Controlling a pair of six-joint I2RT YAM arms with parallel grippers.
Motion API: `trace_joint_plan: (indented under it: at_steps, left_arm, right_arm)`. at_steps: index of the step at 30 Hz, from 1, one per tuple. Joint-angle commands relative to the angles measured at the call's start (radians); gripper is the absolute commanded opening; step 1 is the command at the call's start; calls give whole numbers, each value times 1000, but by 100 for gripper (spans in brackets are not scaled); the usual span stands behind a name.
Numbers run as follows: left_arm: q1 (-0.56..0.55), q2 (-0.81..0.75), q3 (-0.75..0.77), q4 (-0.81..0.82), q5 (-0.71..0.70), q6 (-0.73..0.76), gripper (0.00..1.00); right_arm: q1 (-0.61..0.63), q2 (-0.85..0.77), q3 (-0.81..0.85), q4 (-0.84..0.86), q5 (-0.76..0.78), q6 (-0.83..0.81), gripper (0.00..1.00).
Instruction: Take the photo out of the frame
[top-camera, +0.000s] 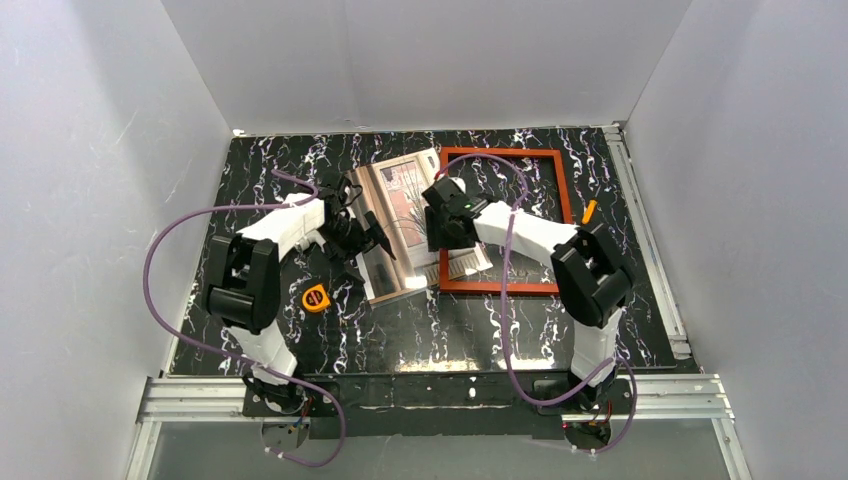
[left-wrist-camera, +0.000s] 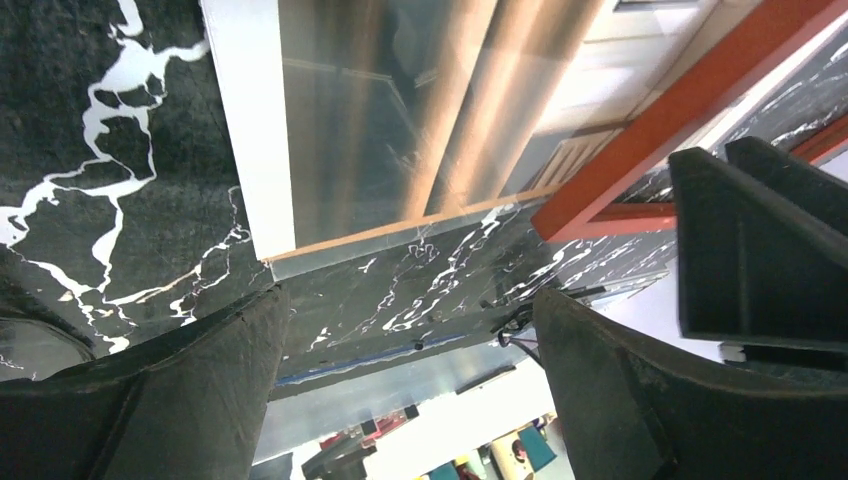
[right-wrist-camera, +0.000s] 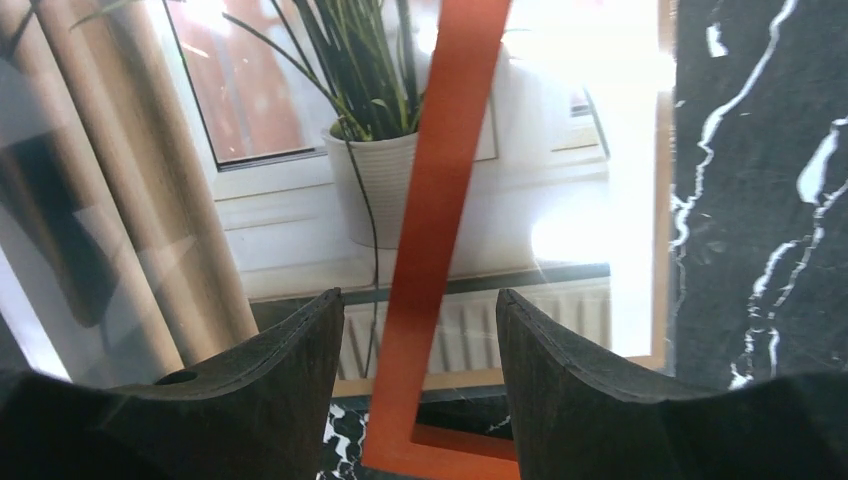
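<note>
The job looks mostly done but not finished. The photo (top-camera: 398, 190) lies face up on the desk (top-camera: 450, 330), turned at an angle. Most of it sits to the left of the frame (top-camera: 500, 152) rather than squarely inside the opening. It is not free, though. The right wrist view shows the frame's left rail (right-wrist-camera: 440, 200) lying across the top of the print (right-wrist-camera: 270, 180), with a strip of picture on the far side of the rail, inside the opening. What seems to be left is drawing that strip out from beneath the rail, or lifting the frame off it, so the two lie apart. The right gripper (top-camera: 438, 225) hovers over that overlap. Its jaws are parted and empty, and the rail runs between them in its own view (right-wrist-camera: 418, 297). I cannot tell whether the fingers touch the surface. The left gripper (top-camera: 365, 235) is at the photo's left part, with its jaws spread wide and nothing held (left-wrist-camera: 405, 300). Past them are the print's white-bordered corner (left-wrist-camera: 400, 110) and a corner of the frame (left-wrist-camera: 690, 110). The print is flat and glossy with strong glare. It shows brown curtains, a window and a white pot of thin green leaves on a sill.
</note>
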Motion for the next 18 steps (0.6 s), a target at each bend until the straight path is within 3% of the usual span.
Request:
trace_joint_plan:
  at_steps: [1, 4, 18]
  left_arm:
    - [9, 52, 43, -122, -9, -2, 91]
    - [11, 92, 55, -154, -36, 11, 90]
    - [26, 183, 57, -233, -78, 61, 93]
  right_arm:
    - [35, 55, 87, -50, 91, 59, 64]
    - [49, 100, 111, -78, 126, 76, 62]
    - [52, 145, 83, -64, 141, 72, 27]
